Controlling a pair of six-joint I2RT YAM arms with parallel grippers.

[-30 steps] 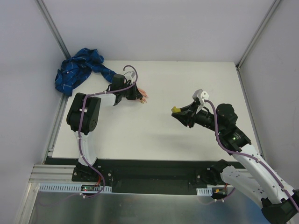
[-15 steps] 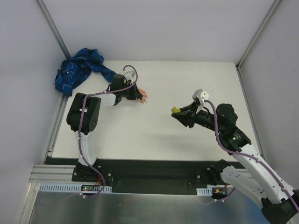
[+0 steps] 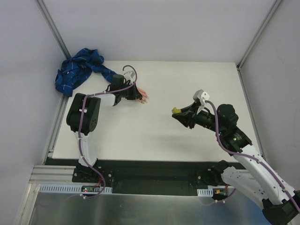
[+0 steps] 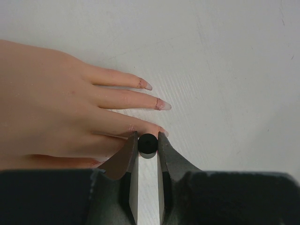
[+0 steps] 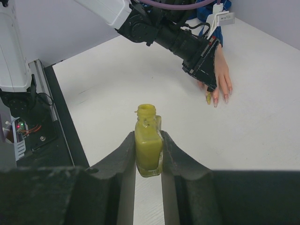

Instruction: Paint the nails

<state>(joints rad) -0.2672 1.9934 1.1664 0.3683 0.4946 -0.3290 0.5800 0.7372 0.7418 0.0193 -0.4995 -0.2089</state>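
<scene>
The flesh-coloured mannequin hand [image 4: 56,108] lies flat on the white table, fingers pointing right, with pinkish nails [image 4: 163,105] at their tips. My left gripper [image 4: 147,140] is shut on a small round black brush cap [image 4: 147,144], seen end-on right over a fingertip. From above, this gripper [image 3: 136,96] covers the hand, whose fingertips [image 3: 144,98] stick out. My right gripper [image 5: 148,145] is shut on an uncapped bottle of yellow polish [image 5: 148,140], held upright above the table's middle right [image 3: 175,111]. From there the outermost nail [image 5: 208,97] looks yellowish.
The hand's blue plaid sleeve [image 3: 79,70] lies bunched at the table's far left corner. The table's near edge [image 3: 140,159] borders a black rail where both arm bases stand. White walls close in the left, back and right sides.
The left wrist has shifted very slightly over the hand. The right arm and its bottle have stayed put.
</scene>
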